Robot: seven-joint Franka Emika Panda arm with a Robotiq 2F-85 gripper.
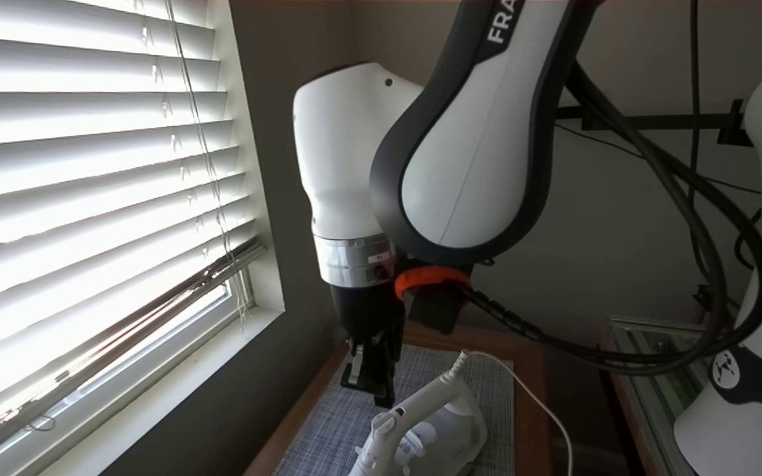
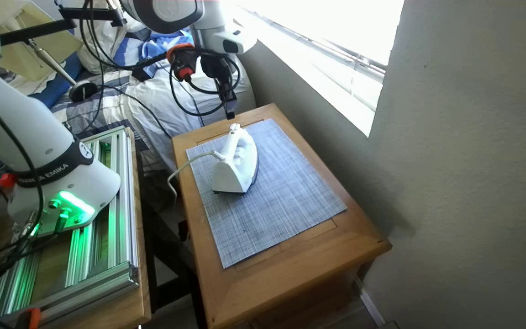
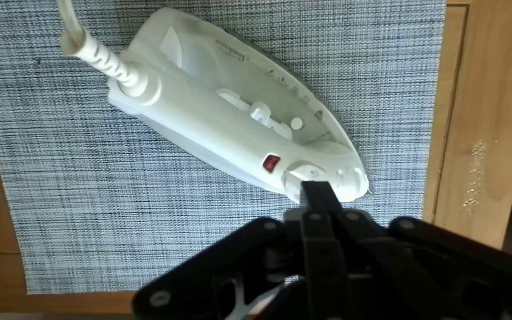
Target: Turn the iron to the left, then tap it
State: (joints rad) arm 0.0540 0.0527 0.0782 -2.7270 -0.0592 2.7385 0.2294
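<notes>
The white iron (image 1: 450,433) rests on the grey woven mat (image 1: 321,426). In the wrist view the iron (image 3: 220,111) lies slantwise, its nose at lower right and its cord (image 3: 70,20) at upper left. It also shows in an exterior view (image 2: 240,160). My gripper (image 3: 320,195) has its fingers together with nothing between them. In the wrist view the fingertips overlap the knob near the iron's nose. In both exterior views the gripper (image 1: 384,398) (image 2: 230,114) points down above the nose end; it does not touch the iron.
The mat lies on a small wooden table (image 2: 299,292). A window with blinds (image 1: 90,218) and a wall stand along one side. A bed (image 2: 153,109) is behind the table. The robot's base frame (image 2: 121,205) stands beside it. Black cables (image 2: 199,91) hang near the gripper.
</notes>
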